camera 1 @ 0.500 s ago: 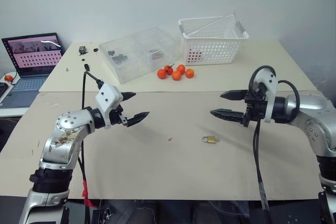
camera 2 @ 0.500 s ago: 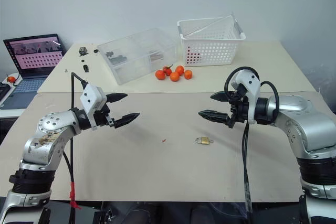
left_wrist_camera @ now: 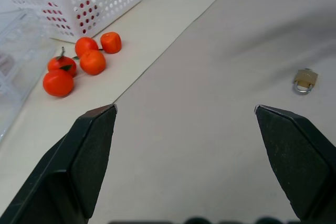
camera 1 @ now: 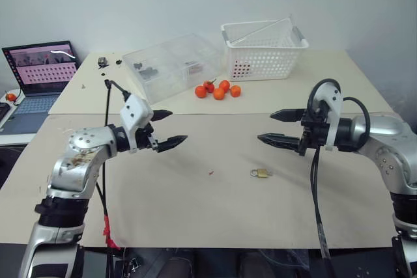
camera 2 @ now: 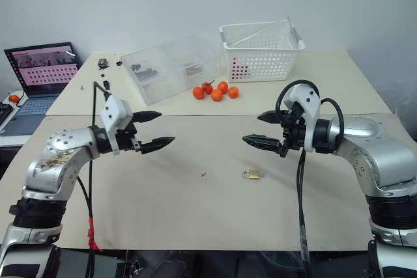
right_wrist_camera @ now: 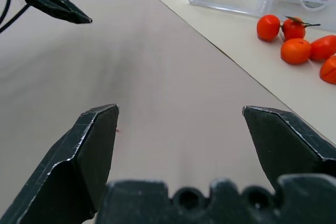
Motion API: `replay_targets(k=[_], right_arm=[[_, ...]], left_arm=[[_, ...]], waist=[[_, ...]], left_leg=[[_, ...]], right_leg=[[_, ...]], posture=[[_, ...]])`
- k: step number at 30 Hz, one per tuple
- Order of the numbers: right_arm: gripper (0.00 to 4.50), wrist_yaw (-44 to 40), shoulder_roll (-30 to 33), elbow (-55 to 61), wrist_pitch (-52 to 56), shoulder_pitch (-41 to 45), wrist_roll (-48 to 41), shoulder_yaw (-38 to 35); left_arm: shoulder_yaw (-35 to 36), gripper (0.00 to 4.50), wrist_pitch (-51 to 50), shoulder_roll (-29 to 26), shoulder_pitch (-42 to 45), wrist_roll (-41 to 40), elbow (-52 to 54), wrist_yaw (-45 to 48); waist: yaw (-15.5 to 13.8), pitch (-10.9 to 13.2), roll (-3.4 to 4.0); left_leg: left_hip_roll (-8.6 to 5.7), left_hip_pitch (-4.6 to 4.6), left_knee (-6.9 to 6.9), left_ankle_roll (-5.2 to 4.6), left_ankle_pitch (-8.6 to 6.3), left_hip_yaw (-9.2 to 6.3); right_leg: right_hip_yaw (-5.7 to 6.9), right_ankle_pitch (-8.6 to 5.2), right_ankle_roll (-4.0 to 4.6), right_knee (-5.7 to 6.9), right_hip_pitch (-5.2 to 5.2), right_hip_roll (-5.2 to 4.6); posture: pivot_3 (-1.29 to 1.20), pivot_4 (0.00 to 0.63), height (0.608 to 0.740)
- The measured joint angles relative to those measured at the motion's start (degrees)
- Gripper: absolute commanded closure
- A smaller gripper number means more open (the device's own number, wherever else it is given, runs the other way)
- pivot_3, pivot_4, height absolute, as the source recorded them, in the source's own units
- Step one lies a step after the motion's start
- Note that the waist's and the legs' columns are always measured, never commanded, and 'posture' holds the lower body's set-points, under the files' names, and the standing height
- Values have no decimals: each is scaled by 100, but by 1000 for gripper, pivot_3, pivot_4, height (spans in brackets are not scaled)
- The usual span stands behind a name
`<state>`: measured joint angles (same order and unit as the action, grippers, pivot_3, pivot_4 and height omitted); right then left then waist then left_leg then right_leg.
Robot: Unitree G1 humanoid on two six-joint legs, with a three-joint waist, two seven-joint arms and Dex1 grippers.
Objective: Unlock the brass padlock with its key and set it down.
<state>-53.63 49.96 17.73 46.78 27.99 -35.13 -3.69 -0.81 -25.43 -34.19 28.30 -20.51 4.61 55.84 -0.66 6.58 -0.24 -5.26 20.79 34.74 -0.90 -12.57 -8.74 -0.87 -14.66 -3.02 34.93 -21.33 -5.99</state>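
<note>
Beige table [camera 1: 195, 206] against a white wall, your brass padlock [camera 1: 261, 173] lying free on it, between your left gripper [camera 1: 168, 128] and right gripper [camera 1: 276, 127], both spread and empty, behind, orange fruits [camera 1: 217, 89], clear box [camera 1: 172, 65] of small parts, white basket [camera 1: 263, 49].

The small brass padlock [camera 1: 261, 173] is showing golden yellow with a thin silvery shackle on the pale beige desk [camera 1: 195, 206]. The round orange fruits [camera 1: 217, 89], one with a dark green stem, are glowing bright against the cream surface toward the desk's far edge. The white plastic basket [camera 1: 264, 49] is showing a grid of small holes, with red showing through low on one side. The clear plastic box [camera 1: 172, 66] is showing dark bits inside. The open laptop [camera 1: 40, 73] at the desk's left edge is displaying a pinkish screen. Both the left gripper [camera 1: 167, 128] and the right gripper [camera 1: 276, 127] are showing black fingers.
</note>
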Motion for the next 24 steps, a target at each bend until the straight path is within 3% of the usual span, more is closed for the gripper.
replay_targets(k=[7, 14, 24], right_arm=[[0, 68, 484, 764, 466, -862, -242, -455], [0, 551, 512, 1391, 760, -1506, -466, -1184], [0, 1159, 421, 2026, 1009, -2285, -816, -1988]], left_arm=[[-988, 26, 90, 765, 917, 427, -797, 41], [-2053, 26, 129, 1392, 1080, 910, -1247, 270], [-2609, 26, 631, 2235, 1488, 1421, -2200, 419]], waist=[[-6, 0, -2], [36, 0, -2], [3, 12, -21]], left_leg=[[-5, 11, 7, -1, 0, 3], [4, 5, 8, -6, -3, 14], [2, 5, 13, -7, -3, 19]], right_leg=[[1, 0, -1, -4, -1, -4], [-5, 0, -2, 5, 2, 8], [-5, 1, -5, -2, 8, 7]], posture=[[0, 150, 740], [0, 150, 740], [0, 150, 740]])
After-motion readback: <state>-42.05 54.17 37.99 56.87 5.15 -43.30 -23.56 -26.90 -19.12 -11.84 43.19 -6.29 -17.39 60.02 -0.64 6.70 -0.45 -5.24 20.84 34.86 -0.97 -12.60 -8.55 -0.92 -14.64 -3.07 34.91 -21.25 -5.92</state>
